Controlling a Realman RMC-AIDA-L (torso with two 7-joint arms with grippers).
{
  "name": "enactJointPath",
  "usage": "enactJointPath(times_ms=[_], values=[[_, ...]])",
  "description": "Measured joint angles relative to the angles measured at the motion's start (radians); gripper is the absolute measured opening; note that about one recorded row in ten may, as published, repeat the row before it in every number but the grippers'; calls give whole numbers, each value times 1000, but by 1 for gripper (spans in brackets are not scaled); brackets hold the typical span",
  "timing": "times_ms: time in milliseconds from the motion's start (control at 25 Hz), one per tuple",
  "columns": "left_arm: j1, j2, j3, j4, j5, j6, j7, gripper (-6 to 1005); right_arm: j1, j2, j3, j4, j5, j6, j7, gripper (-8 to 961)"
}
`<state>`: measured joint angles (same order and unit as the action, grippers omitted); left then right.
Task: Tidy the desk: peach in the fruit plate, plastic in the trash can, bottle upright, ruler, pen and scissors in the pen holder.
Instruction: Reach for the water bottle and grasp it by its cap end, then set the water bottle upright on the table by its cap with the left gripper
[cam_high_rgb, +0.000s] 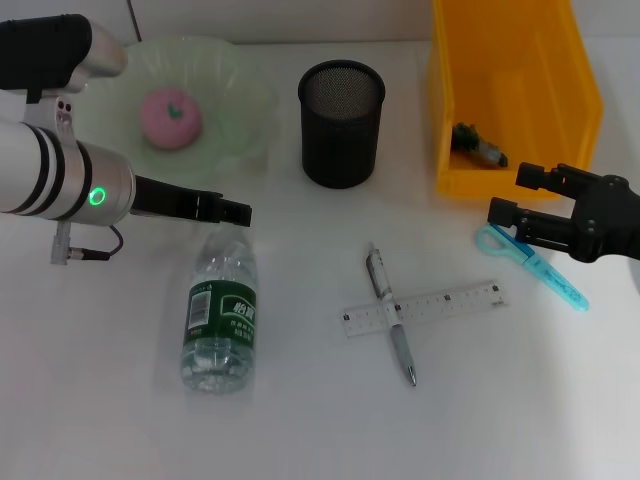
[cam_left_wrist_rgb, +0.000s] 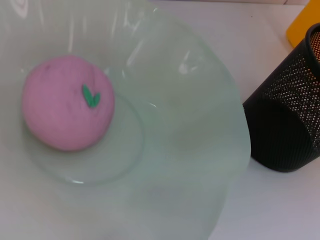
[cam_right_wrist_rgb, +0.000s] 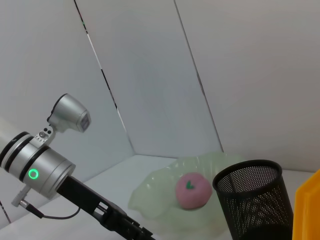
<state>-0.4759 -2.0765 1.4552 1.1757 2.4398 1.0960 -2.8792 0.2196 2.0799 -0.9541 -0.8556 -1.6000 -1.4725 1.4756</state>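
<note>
The pink peach (cam_high_rgb: 170, 118) lies in the pale green fruit plate (cam_high_rgb: 240, 90), also seen in the left wrist view (cam_left_wrist_rgb: 67, 102). My left gripper (cam_high_rgb: 235, 211) hovers between the plate and the clear bottle (cam_high_rgb: 220, 320), which lies on its side. The black mesh pen holder (cam_high_rgb: 341, 122) stands at centre back. The pen (cam_high_rgb: 390, 315) lies across the ruler (cam_high_rgb: 425, 308). The blue scissors (cam_high_rgb: 540, 265) lie at the right. My right gripper (cam_high_rgb: 512, 195) is open and empty just above their handle end. A plastic piece (cam_high_rgb: 478, 145) lies in the yellow trash bin (cam_high_rgb: 515, 95).
The white desk's back wall shows in the right wrist view, along with the left arm (cam_right_wrist_rgb: 45, 170), the plate (cam_right_wrist_rgb: 165, 200) and the pen holder (cam_right_wrist_rgb: 255, 200). The bin stands close behind my right gripper.
</note>
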Motion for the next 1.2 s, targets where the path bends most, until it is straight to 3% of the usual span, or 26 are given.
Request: enactJointPath(times_ms=[680, 1120, 1200], values=[[-33, 0, -13, -67, 0, -18, 2, 783, 3, 0, 2, 0, -2, 0, 2, 785], [-52, -1, -4, -78, -5, 10, 77, 480, 4, 0, -2, 7, -2, 1, 4, 784], [-47, 0, 0, -59, -5, 14, 84, 481, 5, 0, -2, 9, -2, 2, 5, 784]])
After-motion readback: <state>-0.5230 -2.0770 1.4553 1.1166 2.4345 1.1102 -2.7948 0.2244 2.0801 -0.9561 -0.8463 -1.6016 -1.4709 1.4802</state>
